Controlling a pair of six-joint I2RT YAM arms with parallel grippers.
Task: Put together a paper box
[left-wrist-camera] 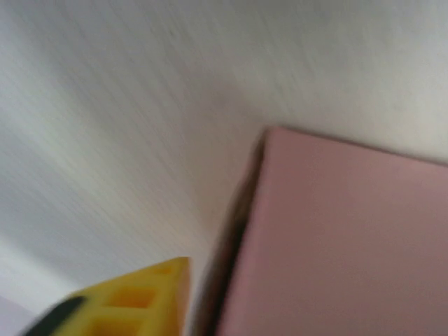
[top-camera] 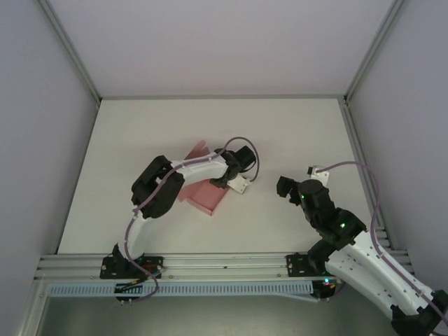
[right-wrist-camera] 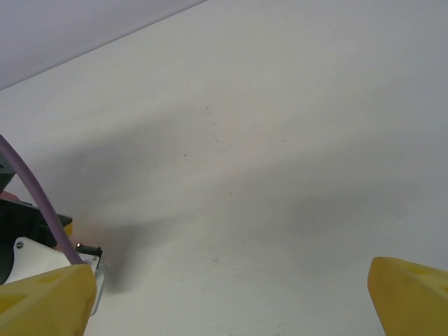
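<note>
Pink paper box (top-camera: pixel 204 197) lies left of centre in the top view, under the left gripper (top-camera: pixel 225 180); whether its jaws grip cannot be told. Right gripper (right-wrist-camera: pixel 231 290), centre-right, stands wide open and empty, apparently parked clear for access.

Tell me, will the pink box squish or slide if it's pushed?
It would probably squish, since the pink box looks like thin folded card. It would likely slide too, lying flat on the smooth white table.
</note>
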